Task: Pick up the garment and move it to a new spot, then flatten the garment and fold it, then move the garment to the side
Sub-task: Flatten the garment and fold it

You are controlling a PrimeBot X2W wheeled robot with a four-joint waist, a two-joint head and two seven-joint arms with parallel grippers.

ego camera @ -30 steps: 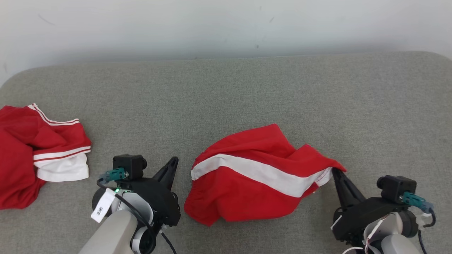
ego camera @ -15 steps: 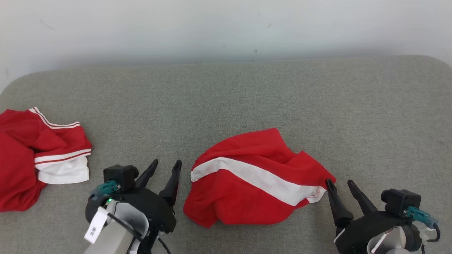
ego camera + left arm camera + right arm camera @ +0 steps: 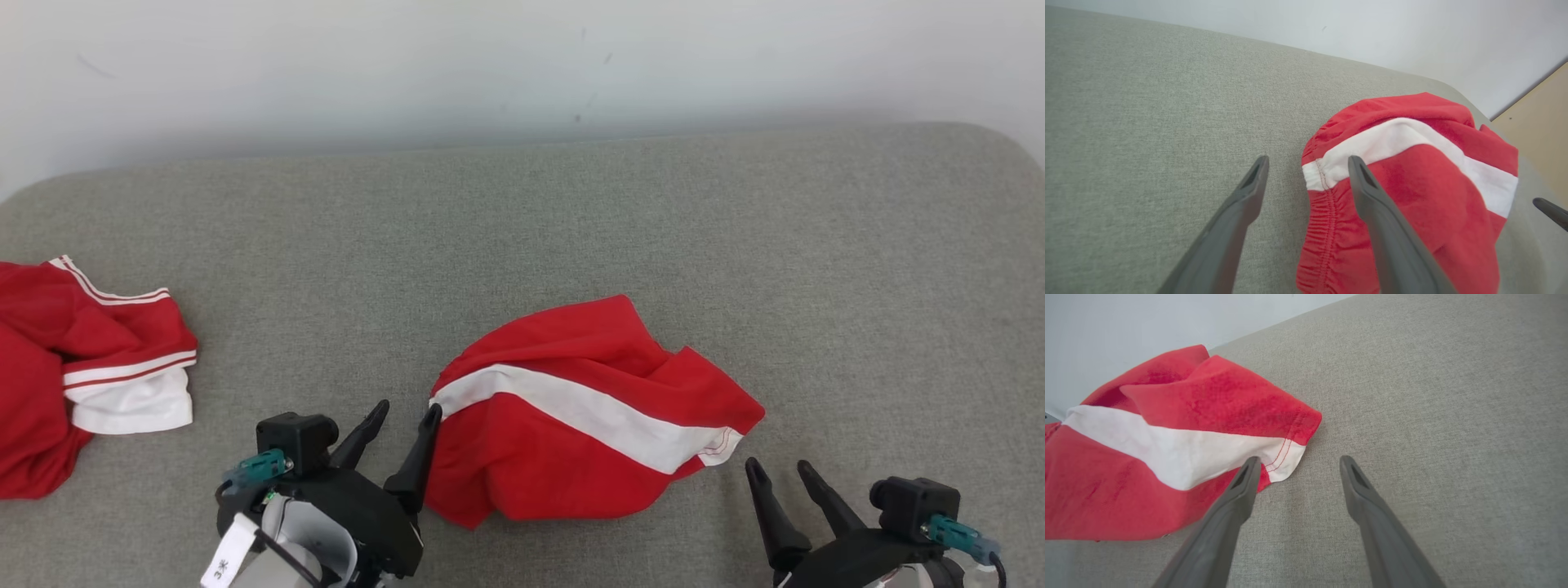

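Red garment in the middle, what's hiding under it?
The red garment lies bunched on the grey cushion. Anything else beneath the cloth is covered, so I cannot tell.

1. A rumpled red-and-white garment (image 3: 571, 425) lies heaped between the left hand (image 3: 408, 407) and the right hand (image 3: 777, 465), blocking the straight way from one to the other.
2. The left hand's fingers are spread. Its inner finger overlaps the garment's gathered edge, and its outer finger is over bare worktop (image 3: 522, 229).
3. To the left hand's outer side the worktop is bare for a stretch, then a second red garment (image 3: 82, 367) fills the far edge.
4. The right hand's fingers are also spread, with the inner tip just beside the garment's white corner. Ahead and to its outer side the way is free.
5. Beyond both hands a broad bare band runs to the wall (image 3: 522, 65).
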